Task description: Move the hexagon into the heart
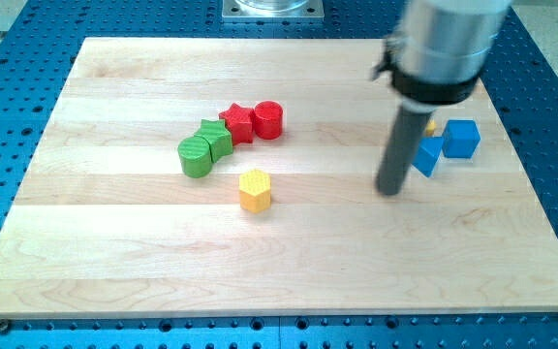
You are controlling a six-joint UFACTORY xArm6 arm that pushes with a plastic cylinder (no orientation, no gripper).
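Across most of the view lies the table, a pale wooden board resting on a blue perforated base. Down from the view's top right comes the arm, a wide silvery cylinder with a black collar, narrowing into an upright dark rod; it carries no pincer, so nothing is there to stand apart or together. My tip rests on the wood right of centre, well apart from the yellow hexagon and just left of the blue blocks.

That hexagon, the task's block, is a short six-sided yellow prism with a ribbed top, standing alone a little left of the board's centre, below the red and green cluster.

Above it and to the left, four blocks form a touching chain: a green cylinder, a green star, a red star and a red cylinder. Bare wood separates the hexagon from my tip.

At the view's right, a blue cube sits beside a blue block of unclear shape, touching the rod's right side in this view. A sliver of a yellow block peeks out behind the rod; its shape cannot be told.
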